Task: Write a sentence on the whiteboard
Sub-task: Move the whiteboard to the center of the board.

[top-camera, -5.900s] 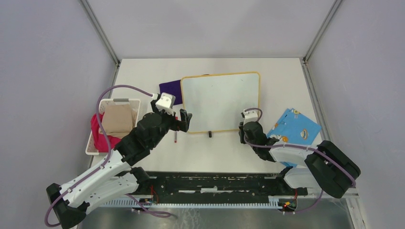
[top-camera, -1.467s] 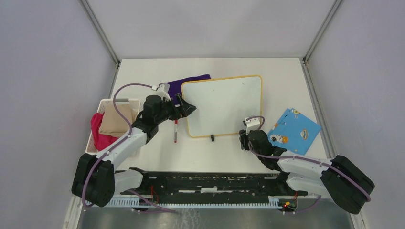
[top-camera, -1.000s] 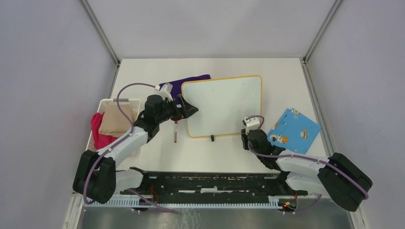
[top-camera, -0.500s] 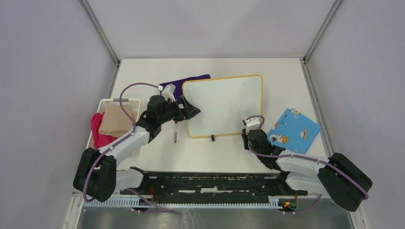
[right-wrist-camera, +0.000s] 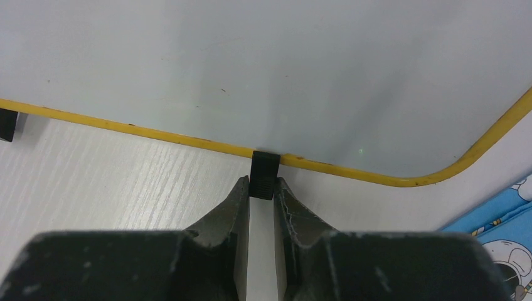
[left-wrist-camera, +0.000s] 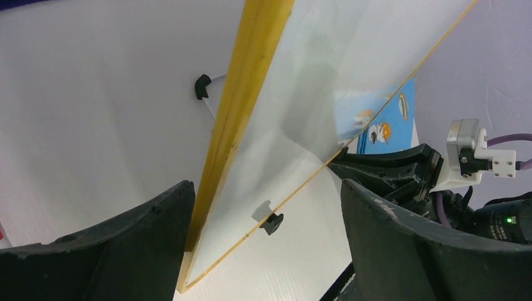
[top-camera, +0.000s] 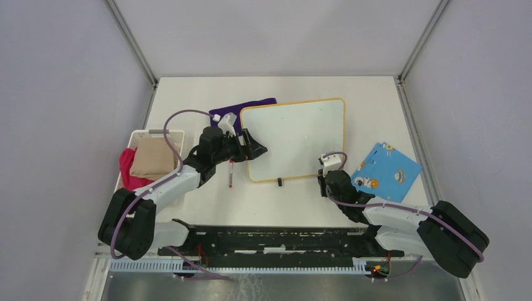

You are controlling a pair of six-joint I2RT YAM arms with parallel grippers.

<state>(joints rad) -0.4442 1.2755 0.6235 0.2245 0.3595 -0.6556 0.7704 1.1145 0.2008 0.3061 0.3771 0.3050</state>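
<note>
The whiteboard (top-camera: 295,135), white with a yellow frame, stands at a slant on the table and bears no writing; the sentence does not show. My left gripper (top-camera: 256,149) is open, its jaws standing either side of the board's left edge (left-wrist-camera: 241,125) in the left wrist view, not gripping it. My right gripper (top-camera: 324,177) is shut on the board's black foot (right-wrist-camera: 263,170) at its near edge. In the right wrist view the blank board face (right-wrist-camera: 251,63) fills the top. A red marker (top-camera: 231,173) lies on the table left of the board.
A purple cloth (top-camera: 238,108) lies behind the board's left corner. A blue patterned cloth (top-camera: 386,170) lies to the right. A white basket (top-camera: 177,137) with beige and pink cloths stands at the left. The board's other foot (top-camera: 278,182) points toward me.
My left gripper has crept rightward, its open jaws now around the board's left edge. Over the longer span the board has shifted slightly. My right gripper stays on the foot.
</note>
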